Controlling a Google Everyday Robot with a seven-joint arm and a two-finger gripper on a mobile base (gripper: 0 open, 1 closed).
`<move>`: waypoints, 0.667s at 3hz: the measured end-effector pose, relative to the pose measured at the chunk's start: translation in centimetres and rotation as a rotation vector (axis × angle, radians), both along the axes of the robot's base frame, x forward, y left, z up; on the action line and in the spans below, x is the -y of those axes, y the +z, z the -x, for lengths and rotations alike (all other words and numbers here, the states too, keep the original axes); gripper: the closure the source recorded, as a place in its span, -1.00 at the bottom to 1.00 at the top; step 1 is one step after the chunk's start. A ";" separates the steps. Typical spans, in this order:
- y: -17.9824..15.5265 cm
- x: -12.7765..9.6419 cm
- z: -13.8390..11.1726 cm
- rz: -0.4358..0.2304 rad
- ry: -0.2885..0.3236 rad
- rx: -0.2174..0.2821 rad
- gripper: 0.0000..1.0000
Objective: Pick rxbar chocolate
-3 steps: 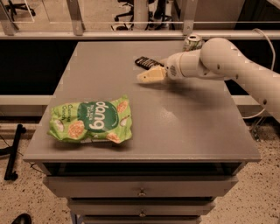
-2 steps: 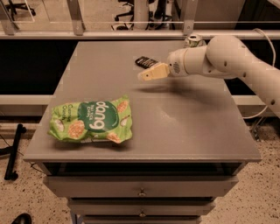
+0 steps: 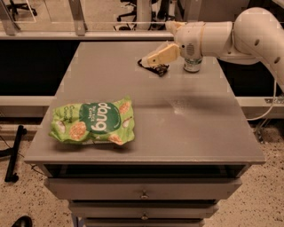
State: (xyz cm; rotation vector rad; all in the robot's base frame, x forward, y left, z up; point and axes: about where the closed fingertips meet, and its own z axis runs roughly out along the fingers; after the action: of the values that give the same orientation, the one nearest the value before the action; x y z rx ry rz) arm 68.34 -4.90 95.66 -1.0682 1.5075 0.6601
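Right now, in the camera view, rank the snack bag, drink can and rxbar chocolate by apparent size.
1. snack bag, clearly largest, though nearest.
2. drink can and rxbar chocolate: unranked, both partly hidden, the bar under the gripper.

Grey tabletop on drawer cabinet w/ small knobs; speckled floor; office chair legs in bkgd behind pale rail. Tool over tabletop's far side.

Dim warm light; tabletop sheen; gripper above far side
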 end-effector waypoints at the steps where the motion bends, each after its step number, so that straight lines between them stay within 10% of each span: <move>1: 0.1 -0.5 0.3 0.017 0.052 0.034 -1.00; 2: -1.2 -0.6 -0.3 0.048 0.048 0.029 -1.00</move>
State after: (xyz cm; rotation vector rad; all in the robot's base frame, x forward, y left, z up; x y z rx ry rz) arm 68.67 -4.29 94.43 -1.1488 1.4836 0.6419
